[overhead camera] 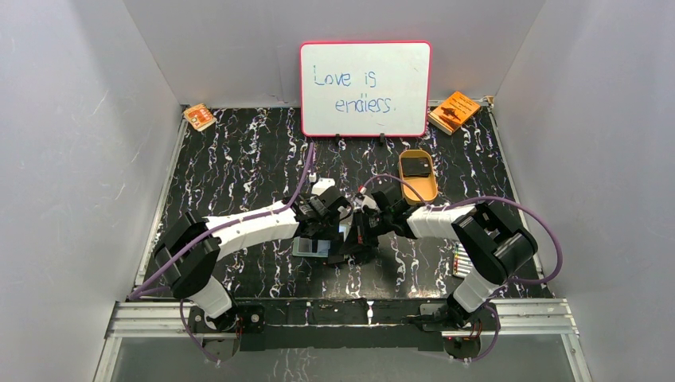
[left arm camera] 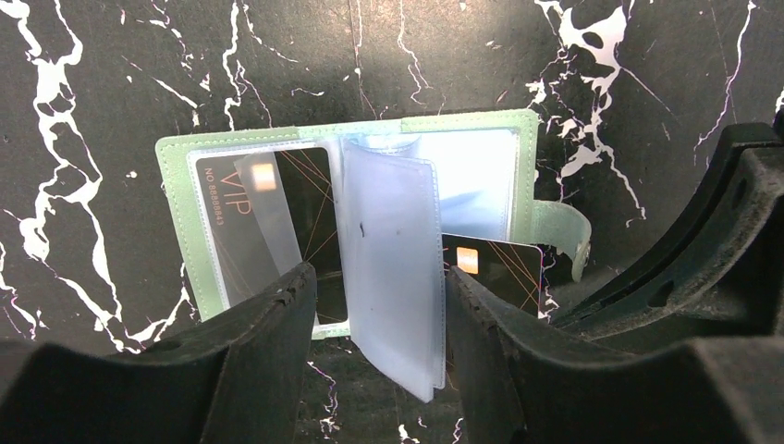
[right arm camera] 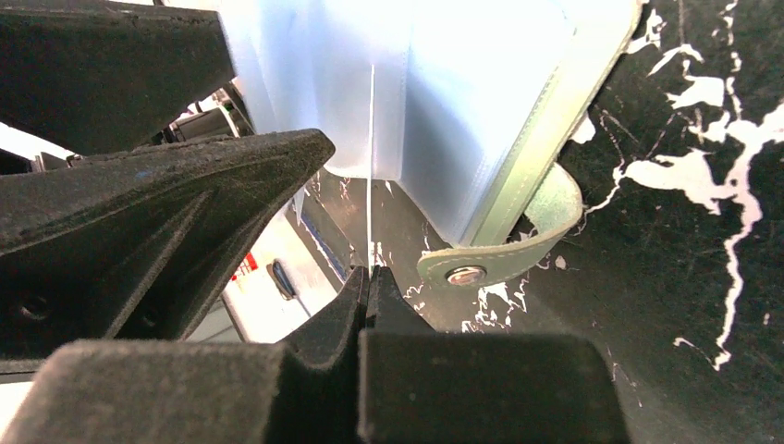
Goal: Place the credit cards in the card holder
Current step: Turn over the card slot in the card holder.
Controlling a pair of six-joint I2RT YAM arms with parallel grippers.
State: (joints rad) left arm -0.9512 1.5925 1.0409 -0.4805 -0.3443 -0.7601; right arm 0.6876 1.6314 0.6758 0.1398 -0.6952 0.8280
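The card holder point(left arm camera: 171, 213) lies open and flat on the black marbled bench point(left arm camera: 92, 92), between the two arms and near the front edge. The first card point(left arm camera: 222, 250), a dark one marked VIP, already sits inside the holder's left pocket, so that part of the job looks done. The left end effector point(left arm camera: 379, 277) is spread. Its fingers stand on either side of a clear pocket leaf point(left arm camera: 388, 222) that rises from the holder's spine, and nothing is clamped between them. It seems placed to keep that leaf up and the pocket reachable. The second card point(left arm camera: 499, 273), dark with a gold chip, is at the holder's lower right corner, just beside the snap strap point(left arm camera: 564, 231) and not yet in any pocket. The right end effector point(right arm camera: 368, 277) is pressed together on something very thin that shows only as a pale line seen edge-on. I judge this to be the second card, brought up to the holder's open side. Further back on the right, the tan tray point(overhead camera: 434, 187) holds a flat dark piece that looks like a third card point(overhead camera: 414, 166), well apart from the holder. By that reading, roughly a third of the work is finished. The second card has yet to be slid home, and the one in the tray has yet to be fetched and inserted.
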